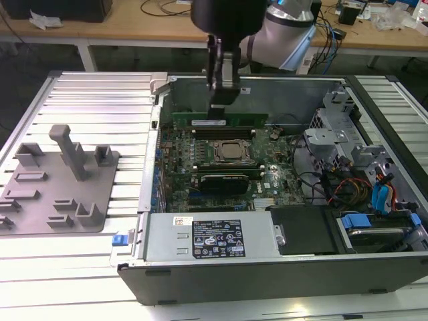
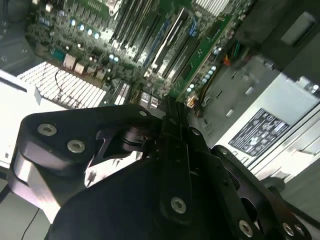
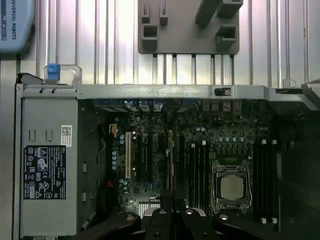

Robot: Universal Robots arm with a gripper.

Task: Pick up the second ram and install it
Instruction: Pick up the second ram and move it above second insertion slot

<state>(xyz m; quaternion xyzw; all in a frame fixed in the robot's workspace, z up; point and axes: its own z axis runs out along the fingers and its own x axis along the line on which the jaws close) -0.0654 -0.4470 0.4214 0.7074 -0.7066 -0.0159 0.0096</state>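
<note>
The pick seems done, and the install step is in hand. In the exterior view the power supply (image 1: 207,237) lies nearest, behind it the CPU socket (image 1: 232,152), then the black memory slots (image 1: 224,136). At 12 o'clock from the socket the second ram (image 1: 251,120) hangs level (I judge it above the board, not seated). Its top edge is in the gripper (image 1: 219,107), whose fingers are narrow and closed on it. Seating calls for the stick to be parallel over a free slot.

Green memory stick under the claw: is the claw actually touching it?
Touching. In the exterior view the claw grips the top edge of the upright green memory stick, with no gap between them.
</note>
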